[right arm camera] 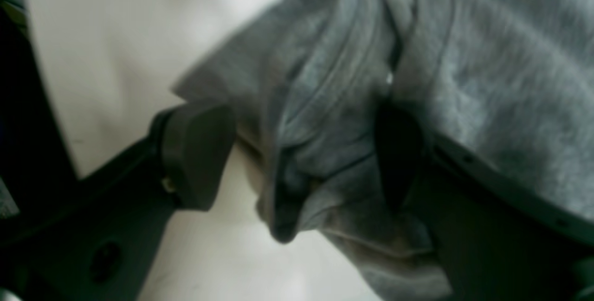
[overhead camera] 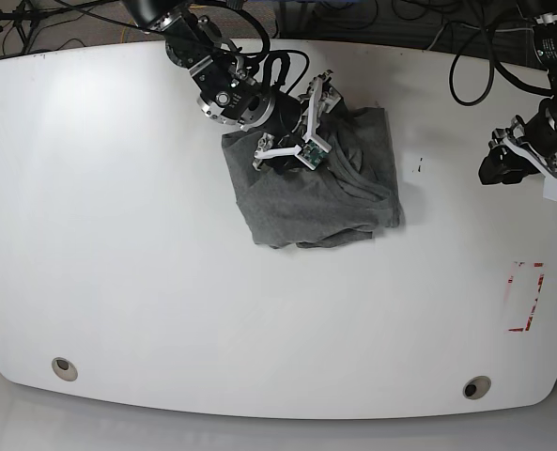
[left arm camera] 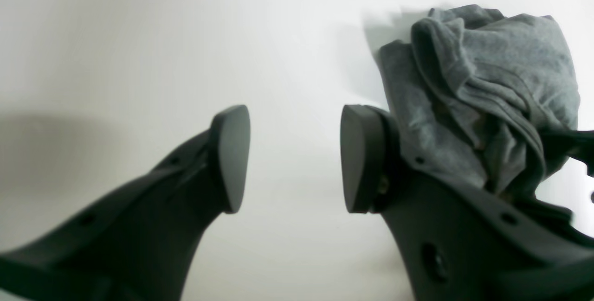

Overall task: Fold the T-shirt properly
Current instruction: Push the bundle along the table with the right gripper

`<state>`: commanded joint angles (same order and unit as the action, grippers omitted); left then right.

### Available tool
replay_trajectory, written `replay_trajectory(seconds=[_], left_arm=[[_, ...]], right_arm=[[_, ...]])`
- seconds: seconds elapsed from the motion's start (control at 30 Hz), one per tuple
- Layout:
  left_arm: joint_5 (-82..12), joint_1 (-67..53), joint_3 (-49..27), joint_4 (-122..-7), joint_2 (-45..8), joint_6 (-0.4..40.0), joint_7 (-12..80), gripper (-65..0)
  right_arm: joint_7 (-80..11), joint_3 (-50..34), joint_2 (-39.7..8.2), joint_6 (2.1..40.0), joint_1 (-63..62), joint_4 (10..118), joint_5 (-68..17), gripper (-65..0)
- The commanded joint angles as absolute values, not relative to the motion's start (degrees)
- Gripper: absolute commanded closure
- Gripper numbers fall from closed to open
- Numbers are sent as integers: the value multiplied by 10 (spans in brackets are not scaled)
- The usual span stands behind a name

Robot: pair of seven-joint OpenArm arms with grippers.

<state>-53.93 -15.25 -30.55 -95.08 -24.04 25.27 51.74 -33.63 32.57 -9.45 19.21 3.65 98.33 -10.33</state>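
No readable writing — the right tool (right arm camera: 297, 157) gapes around the bunched T-shirt (overhead camera: 320, 193); the left tool (left arm camera: 294, 159) spread wide, holds nothing.

plain heather-grey t-shirt (overhead camera: 316, 202), white table (overhead camera: 118, 235), black tool pads (left arm camera: 232, 152), red-marked rectangle (overhead camera: 525, 297)

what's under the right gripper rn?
The crumpled T-shirt on the white table. In the right wrist view the right gripper is open, with a bunched fold between its pads. What lies beneath the cloth is covered.
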Motion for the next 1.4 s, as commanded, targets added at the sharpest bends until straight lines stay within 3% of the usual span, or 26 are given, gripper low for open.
replay_trajectory(seconds=[0.2, 0.4, 0.77, 1.1, 1.4], left_arm=[[-539, -155, -305, -951, -240, 253, 517, -293], [-539, -155, -306, -951, -240, 253, 517, -293], [-539, -156, -307, -951, -240, 253, 517, -293], [-539, -156, -307, -951, -240, 253, 517, -293], [-538, -156, -307, -951, -240, 253, 517, -293]], right_arm=[[-336, 326, -95, 192, 22, 971, -103, -162], [-339, 326, -95, 191, 27, 1011, -103, -2], [-416, 327, -72, 191, 49, 1115, -105, -13], [-433, 327, -18, 191, 41, 1115, -105, -13], [-437, 375, -2, 190, 24, 1096, -104, -14]])
